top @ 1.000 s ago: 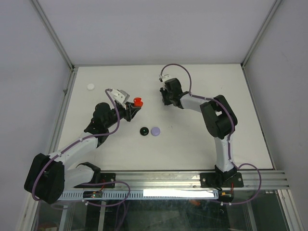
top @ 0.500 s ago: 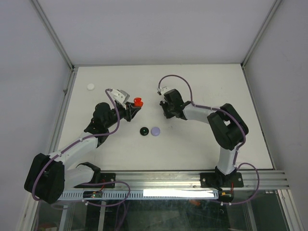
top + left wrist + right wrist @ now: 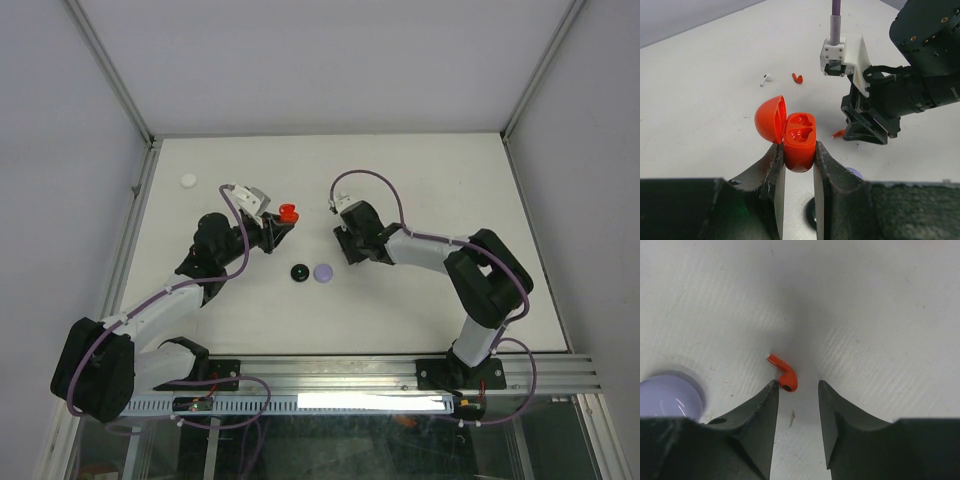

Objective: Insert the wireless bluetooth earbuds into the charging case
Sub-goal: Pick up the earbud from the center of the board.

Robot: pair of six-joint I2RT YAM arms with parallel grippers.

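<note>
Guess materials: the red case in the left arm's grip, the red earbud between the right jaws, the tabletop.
Red charging case: likely moulded plastic, semi-gloss; soft highlights on its open lid, smooth rounded edges.
Red earbud: looks like the same plastic, smooth, dark opening at its head.
Tabletop: white, matte, faintly streaked; laminate or painted board, can't tell which.

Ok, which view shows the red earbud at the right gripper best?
Right wrist: the red earbud lies close and sharp at the open fingertips of the right gripper. Left wrist shows only a red sliver beside that gripper; top external does not show it.
</note>
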